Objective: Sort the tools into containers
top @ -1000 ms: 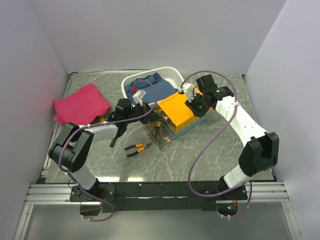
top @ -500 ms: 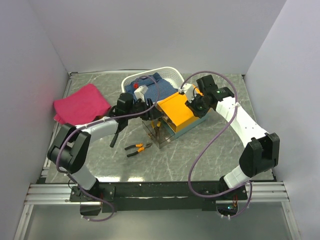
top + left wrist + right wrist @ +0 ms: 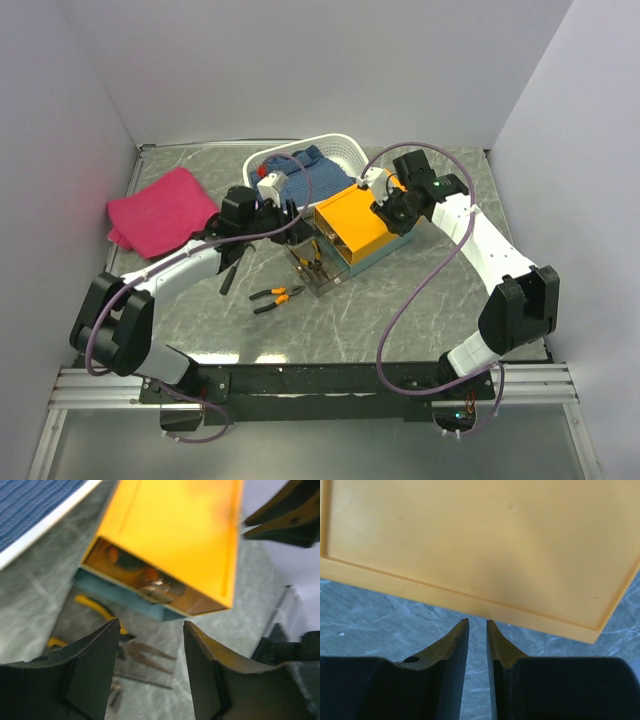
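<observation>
Nearest me, orange-handled pliers (image 3: 276, 296) lie loose on the table, just off the near-left end of the orange box (image 3: 355, 225). Its clear drawer (image 3: 314, 270) stands pulled out of that end, with one pair of pliers (image 3: 102, 611) inside. My left gripper (image 3: 150, 630) hangs over the drawer, jaws spread, empty. My right gripper (image 3: 477, 624) sits at the box's far-right lid edge, jaws nearly together; I cannot tell if it pinches anything. Next pick, I judge: take the loose pliers mid-handle, lift clear of the drawer wall, keep the box braced. A white basket (image 3: 340, 148) sits behind the box.
</observation>
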Controlling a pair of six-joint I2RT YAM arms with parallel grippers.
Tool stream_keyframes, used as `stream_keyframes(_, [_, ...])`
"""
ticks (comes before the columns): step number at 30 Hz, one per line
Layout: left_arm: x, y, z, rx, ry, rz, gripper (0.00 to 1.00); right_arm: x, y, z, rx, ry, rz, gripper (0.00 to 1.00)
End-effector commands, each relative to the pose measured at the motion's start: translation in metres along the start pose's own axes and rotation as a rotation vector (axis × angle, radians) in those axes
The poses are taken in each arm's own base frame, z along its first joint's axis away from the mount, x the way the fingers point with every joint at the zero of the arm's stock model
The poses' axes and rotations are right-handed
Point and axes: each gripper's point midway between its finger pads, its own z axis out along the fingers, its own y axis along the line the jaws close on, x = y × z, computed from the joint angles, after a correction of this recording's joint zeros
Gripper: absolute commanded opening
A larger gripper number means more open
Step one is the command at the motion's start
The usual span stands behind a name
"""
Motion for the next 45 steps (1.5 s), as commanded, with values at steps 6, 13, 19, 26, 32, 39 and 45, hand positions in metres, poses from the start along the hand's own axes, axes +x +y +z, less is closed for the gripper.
stream_keyframes(6, [0.029,0.003,-0.055,0.043,0.217,0.396,0.51,-0.007,-0.004,-0.012,0.021,-0.042,-0.006,0.29])
stream_keyframes(13, [0.094,0.017,-0.093,0.174,0.505,0.637,0.47,-0.006,-0.002,-0.015,0.018,-0.048,-0.010,0.29])
stream_keyframes(19, [0.143,0.056,-0.105,0.159,0.709,0.706,0.56,-0.005,-0.002,-0.015,0.025,-0.047,-0.016,0.29])
stream_keyframes(26, [0.155,0.068,-0.089,0.068,0.660,0.715,0.55,-0.002,-0.002,-0.015,0.028,-0.039,-0.020,0.29])
stream_keyframes(32, [0.168,0.077,-0.074,-0.029,0.657,0.717,0.55,-0.002,-0.002,-0.013,0.024,-0.039,-0.020,0.29])
stream_keyframes(39, [0.187,0.102,-0.072,-0.118,0.701,0.754,0.39,-0.003,-0.002,-0.009,0.014,-0.036,-0.020,0.29])
stream_keyframes(45, [0.164,0.072,-0.084,-0.044,0.647,0.734,0.01,0.000,-0.002,-0.008,0.018,-0.030,-0.026,0.28])
